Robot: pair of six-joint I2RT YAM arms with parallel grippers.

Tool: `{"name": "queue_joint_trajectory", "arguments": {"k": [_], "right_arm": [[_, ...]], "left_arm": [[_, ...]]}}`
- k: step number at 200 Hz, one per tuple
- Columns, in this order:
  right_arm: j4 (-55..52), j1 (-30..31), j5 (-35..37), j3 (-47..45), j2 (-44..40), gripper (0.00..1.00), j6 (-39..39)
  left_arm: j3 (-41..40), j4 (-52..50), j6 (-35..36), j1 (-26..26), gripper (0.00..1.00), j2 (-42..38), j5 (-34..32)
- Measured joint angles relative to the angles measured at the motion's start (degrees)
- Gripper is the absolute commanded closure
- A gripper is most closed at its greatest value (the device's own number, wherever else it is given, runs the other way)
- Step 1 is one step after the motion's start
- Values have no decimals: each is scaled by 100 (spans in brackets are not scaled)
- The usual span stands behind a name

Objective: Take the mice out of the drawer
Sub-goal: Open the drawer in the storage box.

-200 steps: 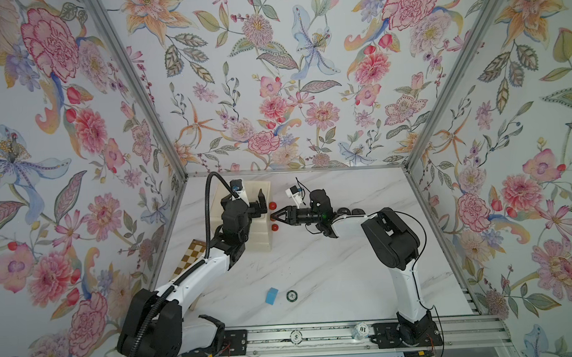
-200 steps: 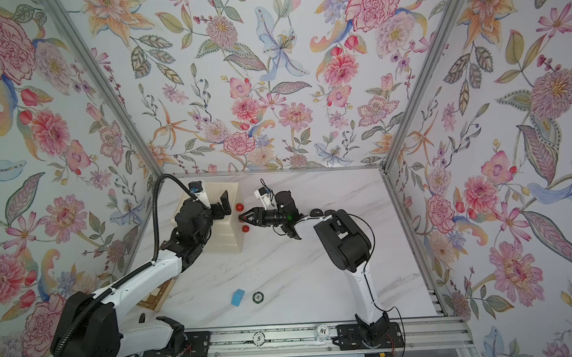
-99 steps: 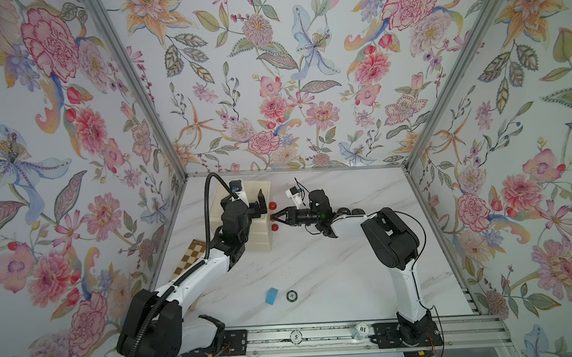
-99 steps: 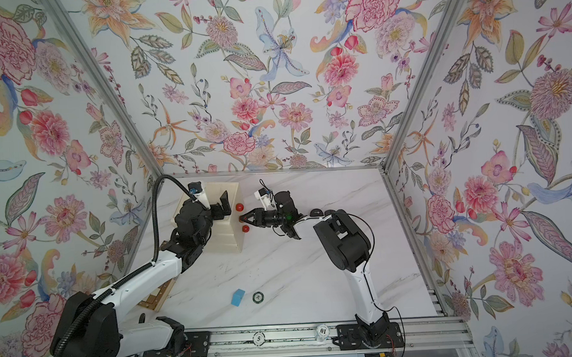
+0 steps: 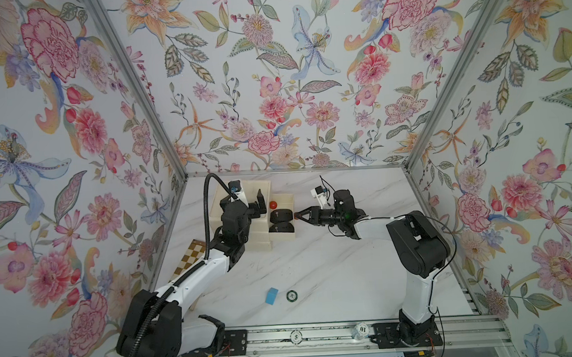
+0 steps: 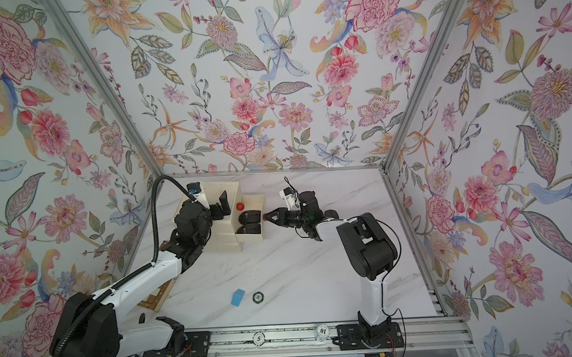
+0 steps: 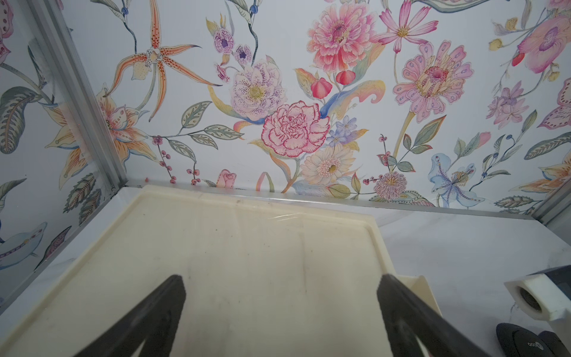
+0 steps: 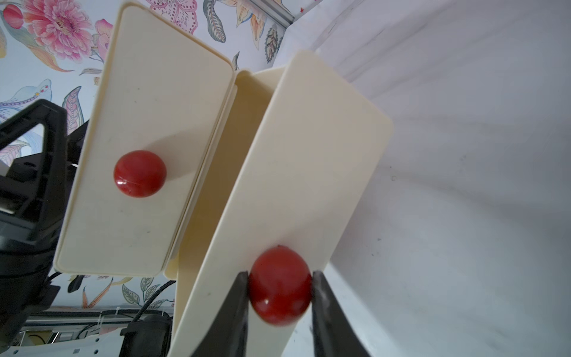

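We see the right hand [image 8: 280, 275] clenched on the red knob [image 8: 279, 286] of the drawer [image 5: 286, 198], its two fingertips pressing the knob from either side. The drawer stands pulled out of the cream cabinet [image 5: 264, 186] toward the right arm. The closed drawer front above it carries a second red knob [image 8: 140, 173].

Two black mice [image 5: 280, 216] lie side by side inside the drawer, in both top views. One is just behind the front panel's inner face and the other [image 5: 282, 227] is toward the drawer's nearer side wall. We cannot tell whether more lie beneath or behind them.

The left hand [image 7: 281, 286] hovers released over the cabinet's flat top, its fingers [image 7: 173, 290] spread wide, the right one at the raised rim.

The cabinet sits near the back left corner of the desk [image 5: 331, 266], close to both walls. Apart from black things beside the right arm, bare marble runs from the drawer front toward the right wall and forward across the middle. Near the front edge a blue block [image 5: 271, 296] and a round chip [image 5: 292, 295] sit just beside each other, well apart from the drawer. A checkered board [image 5: 190, 259] lies at the left edge, partly under the left arm.
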Motion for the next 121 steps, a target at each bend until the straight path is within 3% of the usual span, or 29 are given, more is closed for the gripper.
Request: {"name": "queue_joint_trajectory", "arguments": {"k": [31, 63, 89, 121], "right_arm": [[-2, -164, 83, -295, -177, 62, -76], [-232, -214, 234, -293, -219, 39, -319], [-669, -227, 332, -208, -345, 27, -579], [-1381, -219, 481, 11, -1054, 7, -970]], "left_arm": [[0, 7, -17, 0, 1, 0, -4], [0, 35, -20, 0, 0, 2, 2], [0, 35, -22, 0, 0, 2, 13], [2, -7, -63, 0, 0, -17, 15]]}}
